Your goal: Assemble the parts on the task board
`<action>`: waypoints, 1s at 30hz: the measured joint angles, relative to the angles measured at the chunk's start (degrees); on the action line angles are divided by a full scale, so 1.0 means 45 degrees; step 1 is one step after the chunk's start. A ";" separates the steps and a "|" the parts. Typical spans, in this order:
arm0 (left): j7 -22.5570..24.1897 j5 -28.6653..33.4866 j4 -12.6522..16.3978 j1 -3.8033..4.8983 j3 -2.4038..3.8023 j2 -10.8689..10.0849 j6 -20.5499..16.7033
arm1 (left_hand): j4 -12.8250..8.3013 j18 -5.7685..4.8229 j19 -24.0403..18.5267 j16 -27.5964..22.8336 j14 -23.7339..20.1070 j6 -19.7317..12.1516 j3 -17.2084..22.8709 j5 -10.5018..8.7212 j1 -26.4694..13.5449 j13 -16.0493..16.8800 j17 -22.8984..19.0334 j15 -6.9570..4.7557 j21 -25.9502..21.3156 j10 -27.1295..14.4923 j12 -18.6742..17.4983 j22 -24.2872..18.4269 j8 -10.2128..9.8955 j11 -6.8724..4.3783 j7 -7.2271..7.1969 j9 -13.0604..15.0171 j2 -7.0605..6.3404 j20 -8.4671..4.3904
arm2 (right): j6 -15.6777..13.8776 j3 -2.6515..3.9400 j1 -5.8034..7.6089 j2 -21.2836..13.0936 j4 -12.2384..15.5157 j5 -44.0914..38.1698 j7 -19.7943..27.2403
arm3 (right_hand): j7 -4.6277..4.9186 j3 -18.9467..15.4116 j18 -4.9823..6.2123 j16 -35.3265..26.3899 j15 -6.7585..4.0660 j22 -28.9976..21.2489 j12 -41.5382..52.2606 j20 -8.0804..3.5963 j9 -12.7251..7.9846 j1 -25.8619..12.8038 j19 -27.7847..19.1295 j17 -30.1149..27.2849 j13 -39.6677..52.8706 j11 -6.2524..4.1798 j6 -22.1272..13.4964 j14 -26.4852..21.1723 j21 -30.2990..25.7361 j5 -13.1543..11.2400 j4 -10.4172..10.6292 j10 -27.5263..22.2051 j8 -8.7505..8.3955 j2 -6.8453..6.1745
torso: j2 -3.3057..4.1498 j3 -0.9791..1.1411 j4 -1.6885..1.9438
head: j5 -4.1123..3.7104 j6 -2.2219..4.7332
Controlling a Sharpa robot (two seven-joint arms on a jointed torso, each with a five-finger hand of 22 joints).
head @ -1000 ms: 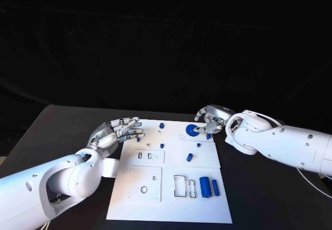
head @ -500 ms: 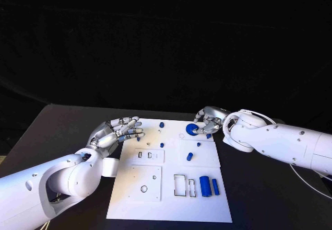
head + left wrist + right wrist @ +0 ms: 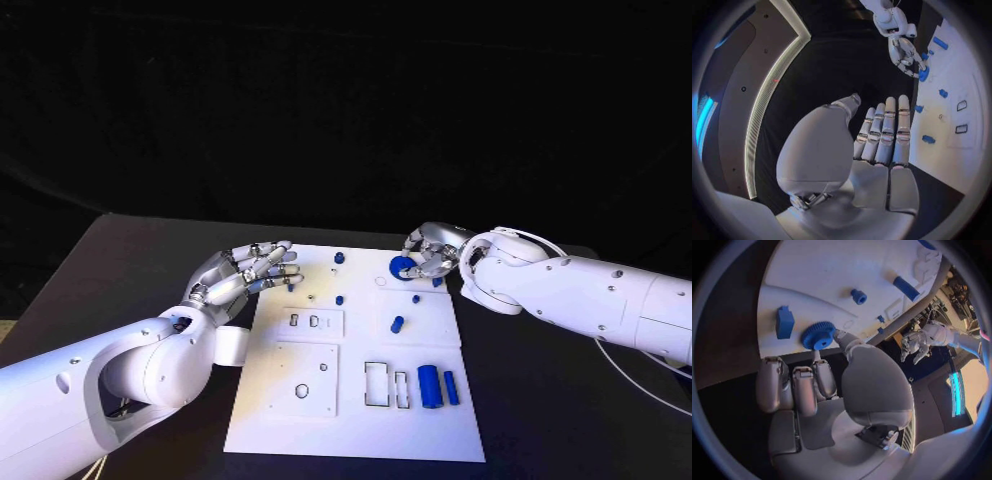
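Note:
The white task board (image 3: 353, 425) lies in the middle of the black table. A blue gear (image 3: 400, 266) lies flat near its far edge. My right hand (image 3: 433, 250) is at the gear; its thumb (image 3: 845, 342) and a fingertip (image 3: 820, 360) pinch the rim of the gear (image 3: 819, 335). My left hand (image 3: 242, 277) hovers over the board's left edge, holding nothing, with its fingers (image 3: 889, 127) stretched out. Small blue pegs (image 3: 338, 258) and a short blue piece (image 3: 397, 324) sit mid-board. A thick blue cylinder (image 3: 427, 384) and a thinner bar (image 3: 450, 388) lie near the front right.
Two rectangular slots (image 3: 375, 385) open beside the cylinder, and raised white panels (image 3: 306, 380) with small holes take up the board's left half. A blue block (image 3: 785, 322) lies close to the gear. Bare black table (image 3: 116, 270) surrounds the board.
My right arm has moved only a little while its hand stays at the gear, which has not shifted. My left hand has barely moved.

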 measured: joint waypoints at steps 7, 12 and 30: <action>-0.0014 0.0004 -0.0004 0.0000 0.0000 -0.0007 0.0003 | 0.0000 0.0000 0.0000 0.0000 0.0000 0.0000 0.0000 0.0000 0.0000 0.0000 0.0015 0.0000 0.0000 0.0000 0.0000 0.0000 0.0000 0.0000 0.0000 -0.0012 0.0000 0.0000 | 0.0080 0.0020 0.0000 0.0026 -0.0093 -0.0003 0.0026 | -0.0051 0.0112 0.0000 0.0032 0.0000 0.0000 0.0097 0.0043 0.0033 0.0166 0.0042 -0.0001 -0.0001 -0.0001 0.0049 0.0000 0.0052 -0.0001 -0.0035 0.0032 0.0102 0.0061 | 0.0000 0.0001 -0.0011 | 0.0013 -0.0039; -0.0025 0.0006 -0.0004 0.0000 0.0000 -0.0011 0.0006 | -0.0037 0.0001 0.0000 0.0000 0.0000 0.0000 0.0037 0.0000 0.0000 0.0000 0.0014 0.0000 0.0000 0.0000 0.0000 0.0001 0.0000 0.0000 0.0000 -0.0012 0.0000 0.0000 | 0.0108 0.0029 -0.0005 0.0030 -0.0109 -0.0040 0.0046 | -0.0048 0.0294 0.0000 0.0032 -0.0001 -0.0001 0.0097 0.0013 0.0043 0.0336 0.0072 -0.0002 -0.0001 -0.0001 0.0149 0.0000 0.0051 -0.0057 -0.0145 0.0031 0.0155 0.0157 | 0.0000 0.0009 -0.0018 | 0.0033 -0.0074; -0.0079 0.0011 -0.0036 0.0001 0.0000 -0.0007 0.0039 | -0.0036 0.0000 0.0000 0.0000 0.0000 0.0000 0.0036 0.0000 0.0000 0.0000 0.0013 0.0000 0.0000 0.0000 0.0000 0.0001 0.0000 0.0000 0.0000 -0.0011 0.0000 0.0000 | -0.0011 0.0054 -0.0056 0.0017 -0.0041 -0.1092 0.0141 | -0.0026 0.2151 0.0001 0.0180 -0.0001 -0.0004 0.0393 0.0017 -0.0140 0.1118 0.0158 -0.0004 -0.0005 -0.0074 0.0715 0.0000 0.0194 -0.0892 -0.1018 0.0236 0.0209 0.0249 | 0.0009 0.0010 -0.0007 | 0.0031 -0.0120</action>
